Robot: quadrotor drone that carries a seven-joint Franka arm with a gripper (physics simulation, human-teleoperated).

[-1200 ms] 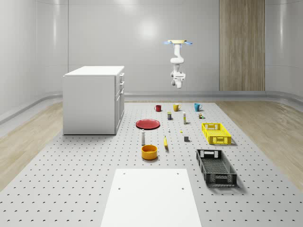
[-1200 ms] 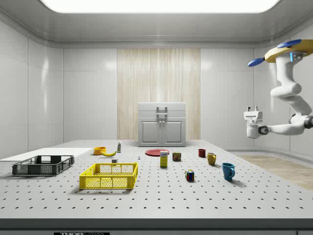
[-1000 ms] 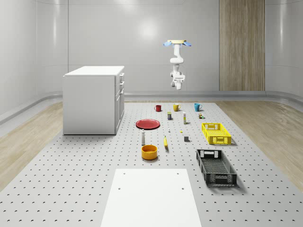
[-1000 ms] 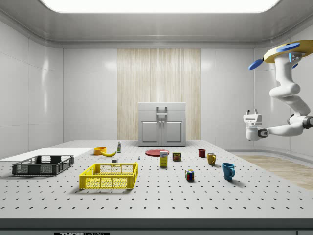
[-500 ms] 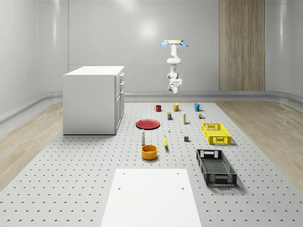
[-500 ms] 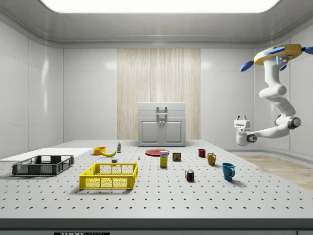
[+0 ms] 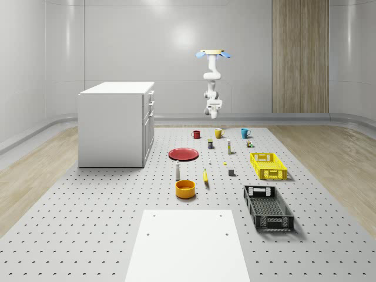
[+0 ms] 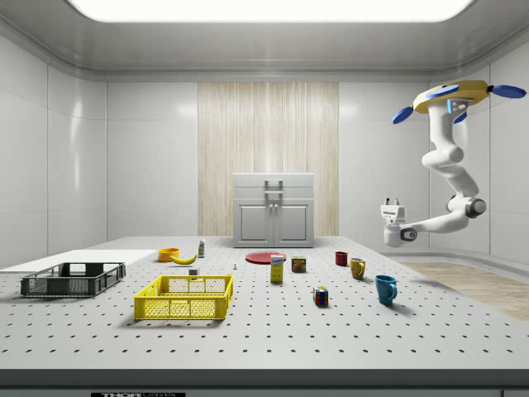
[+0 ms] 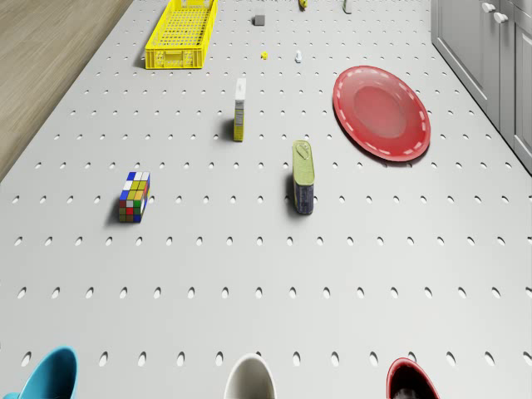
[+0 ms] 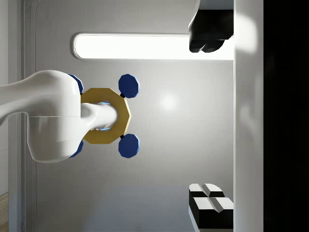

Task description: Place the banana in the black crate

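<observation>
Side view, left to right. Black crate [image 8: 73, 279] noted at the surface's [image 8: 273, 331] near left, low, slatted, nothing seen inside. Banana [image 8: 183, 259] lying further back, yellow, curved, just beside an orange bowl [image 8: 169, 254] and a small bottle [image 8: 201, 247], well apart from the crate. Yellow crate [image 8: 184, 297] placed nearer the camera. Drone [image 8: 450, 98] hovering high over the surface's right end, above the mugs. Jaws [image 8: 390, 201] pointed upward at the end of the bent arm, parted, nothing held. Compared with 0.5 s ago, drone and arm are found further toward the side view's left; banana and crate unchanged.
</observation>
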